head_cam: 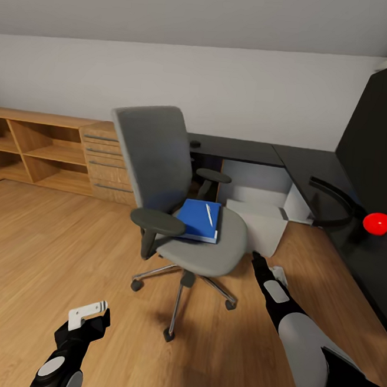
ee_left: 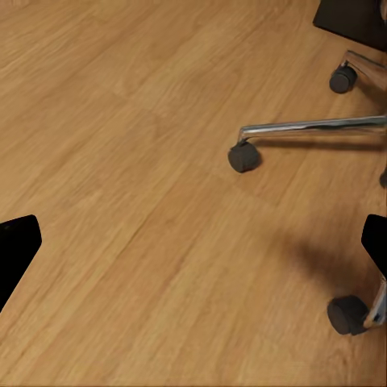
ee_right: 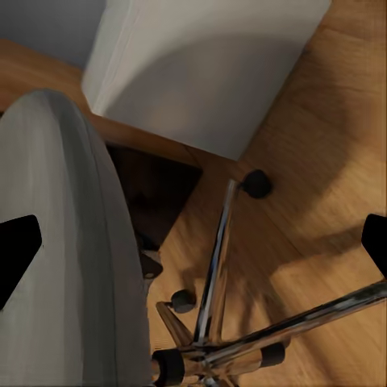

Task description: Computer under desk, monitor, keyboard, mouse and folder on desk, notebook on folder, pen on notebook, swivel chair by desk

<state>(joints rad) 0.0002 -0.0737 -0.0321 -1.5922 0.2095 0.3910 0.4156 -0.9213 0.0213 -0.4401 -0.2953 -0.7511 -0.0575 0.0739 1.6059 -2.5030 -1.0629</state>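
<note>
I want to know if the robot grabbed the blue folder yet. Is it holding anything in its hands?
No, nothing is held. Both the left gripper and right gripper are open and empty. The folder lies on the swivel chair.

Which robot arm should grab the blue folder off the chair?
Probably the right. Its end effector sits close beside the swivel chair seat where the folder lies, while the left end effector hangs lower over the floor, farther away.
</note>
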